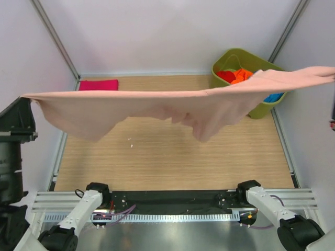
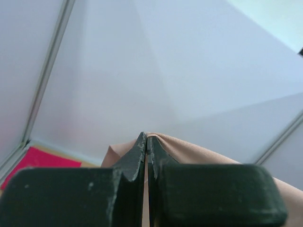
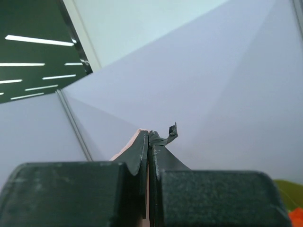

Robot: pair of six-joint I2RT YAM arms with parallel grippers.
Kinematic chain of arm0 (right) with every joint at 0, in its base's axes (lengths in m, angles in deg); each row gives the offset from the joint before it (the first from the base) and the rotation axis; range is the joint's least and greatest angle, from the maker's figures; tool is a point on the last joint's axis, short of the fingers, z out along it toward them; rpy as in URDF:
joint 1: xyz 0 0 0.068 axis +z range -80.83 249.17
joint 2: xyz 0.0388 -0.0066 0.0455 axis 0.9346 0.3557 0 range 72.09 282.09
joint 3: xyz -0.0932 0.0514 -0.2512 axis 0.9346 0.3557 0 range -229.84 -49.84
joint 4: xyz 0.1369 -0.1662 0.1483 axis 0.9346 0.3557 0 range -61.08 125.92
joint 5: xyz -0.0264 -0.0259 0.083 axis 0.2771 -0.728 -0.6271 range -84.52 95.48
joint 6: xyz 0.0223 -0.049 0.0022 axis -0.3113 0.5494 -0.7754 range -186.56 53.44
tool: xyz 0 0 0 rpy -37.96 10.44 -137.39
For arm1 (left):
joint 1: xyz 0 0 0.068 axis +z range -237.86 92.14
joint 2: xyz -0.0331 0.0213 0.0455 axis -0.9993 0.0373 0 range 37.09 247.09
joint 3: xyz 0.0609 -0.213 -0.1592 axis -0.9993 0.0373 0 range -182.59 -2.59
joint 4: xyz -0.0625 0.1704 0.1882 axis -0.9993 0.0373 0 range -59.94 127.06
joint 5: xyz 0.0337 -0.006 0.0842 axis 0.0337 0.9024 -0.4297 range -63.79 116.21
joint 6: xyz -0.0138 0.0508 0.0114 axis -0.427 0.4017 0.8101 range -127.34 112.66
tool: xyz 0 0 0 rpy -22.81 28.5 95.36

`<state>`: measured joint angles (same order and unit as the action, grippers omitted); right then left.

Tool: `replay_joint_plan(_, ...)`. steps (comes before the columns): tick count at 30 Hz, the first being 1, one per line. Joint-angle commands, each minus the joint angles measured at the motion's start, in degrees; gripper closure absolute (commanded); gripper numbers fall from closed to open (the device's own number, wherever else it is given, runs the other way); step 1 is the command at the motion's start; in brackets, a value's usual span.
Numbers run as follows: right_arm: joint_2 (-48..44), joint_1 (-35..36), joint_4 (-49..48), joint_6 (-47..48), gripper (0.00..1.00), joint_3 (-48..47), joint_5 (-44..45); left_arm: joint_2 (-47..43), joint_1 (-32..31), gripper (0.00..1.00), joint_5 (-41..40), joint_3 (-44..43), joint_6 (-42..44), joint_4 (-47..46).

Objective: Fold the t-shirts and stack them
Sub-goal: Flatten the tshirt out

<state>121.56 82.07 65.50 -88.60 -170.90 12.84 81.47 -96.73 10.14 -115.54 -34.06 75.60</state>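
Pink t-shirt held up in air, stretched wide btwn both grippers, middle sagging toward table. L gripper: jaws pressed together, pinching shirt edge, pink cloth bunched just past tips. R gripper: same, jaws clamped tight on pink cloth. Magenta t-shirt lies folded flat on table, well below and beyond L gripper. Green tub sits below R gripper w/ red t-shirt, orange t-shirt, blue t-shirt in it.
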Motion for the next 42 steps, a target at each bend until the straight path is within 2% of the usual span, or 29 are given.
replay_joint_plan(1, -0.08, -0.16, -4.76, 3.32, 0.99, -4.97, 1.26, -1.30, 0.34, 0.99, 2.36, -2.28, -1.40, -2.38)
replay_joint_plan(7, -3.15, -0.08, -4.76, 7.27, 0.99, -2.88, 3.63, -2.19, 0.25, 1.00, 6.49, -1.67, -1.93, -2.74)
replay_joint_plan(11, -0.18, -0.16, -5.11, 10.87, 0.99, 1.87, 2.84, -1.50, 0.25, 0.99, 6.68, 3.06, 1.22, -4.40)
replay_joint_plan(14, 5.18, -0.07, -7.48, 15.44, 0.99, 6.17, 1.35, 0.61, 0.25, 1.00, 2.99, 9.12, 5.70, -5.37)
replay_joint_plan(18, 13.26, -0.16, -16.15, 20.98, 0.99, 13.72, -3.12, 7.64, 0.34, 1.00, -1.68, 15.63, 9.84, -6.07)
replay_joint_plan(20, 17.22, -0.16, -21.08, 21.78, 0.99, 20.20, -9.51, 11.42, 0.34, 1.00, -3.16, 18.36, 10.80, -7.56)
replay_joint_plan(24, 23.46, -0.07, -38.98, 21.61, 0.99, 30.86, -14.11, 16.07, 0.51, 1.00, -6.76, 26.54, 13.70, -16.95)
replay_joint_plan(28, 34.70, -0.08, -49.48, 20.55, 0.99, 35.62, -16.66, 25.55, 3.40, 0.99, -5.21, 31.46, 13.80, -22.85)
replay_joint_plan(29, 40.29, -0.07, -51.32, 20.55, 0.99, 35.62, -17.28, 27.41, 5.59, 1.00, -4.24, 32.17, 13.28, -24.17)
replay_joint_plan(34, 56.58, -0.07, -59.25, 20.02, 0.99, 30.28, -20.18, 41.73, 12.37, 1.00, 0.86, 30.42, 10.38, -30.50)
replay_joint_plan(36, 63.16, -0.16, -60.74, 20.02, 0.99, 25.88, -20.27, 48.06, 14.48, 0.99, 3.94, 27.44, 9.93, -32.96)
replay_joint_plan(40, 71.79, -0.07, -60.13, 20.81, 0.99, 15.79, -20.71, 56.76, 16.68, 0.99, 7.89, 20.15, 10.99, -34.37)
replay_joint_plan(42, 74.27, -0.16, -59.78, 20.73, 0.99, 13.66, -20.63, 61.32, 17.12, 1.00, 10.09, 16.20, 11.69, -34.64)
